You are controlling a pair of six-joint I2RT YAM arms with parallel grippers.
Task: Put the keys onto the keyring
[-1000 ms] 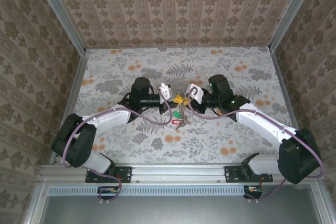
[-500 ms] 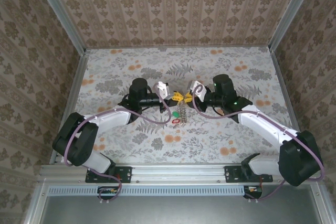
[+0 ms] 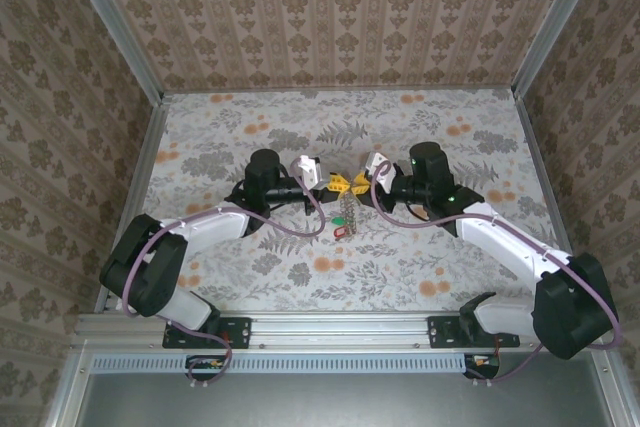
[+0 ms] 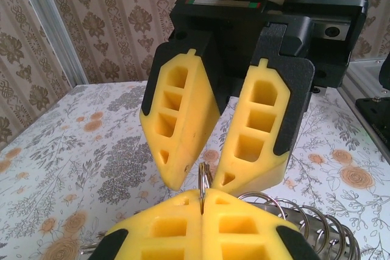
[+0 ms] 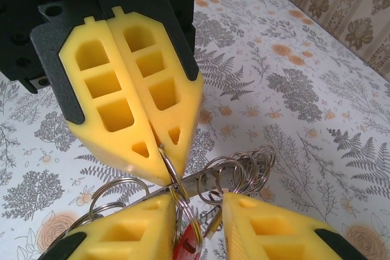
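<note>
My left gripper [image 3: 328, 184] is shut on the thin silvery keyring [image 4: 202, 178], whose edge sticks up from between its pads [image 4: 170, 226]. The right gripper [image 3: 352, 185] faces it tip to tip, and its jaws stand apart on either side of that ring. In the right wrist view the keyring [image 5: 183, 190] runs down through the open right gripper [image 5: 198, 211] from the shut left gripper [image 5: 159, 150], with a red key [image 5: 190, 249] hanging in the gap. From above, the green key [image 3: 340, 221] and the red key [image 3: 341, 233] dangle below the two grippers.
A coil of several small steel rings [image 5: 244, 168] sits on a flat metal strip beside the held ring, close to my right finger [image 5: 274, 229]. The floral table [image 3: 400, 277] is walled in by patterned panels on three sides.
The right gripper's jaws have parted. Both grippers have risen slightly, and the bunch of keys now hangs more tightly beneath them.
</note>
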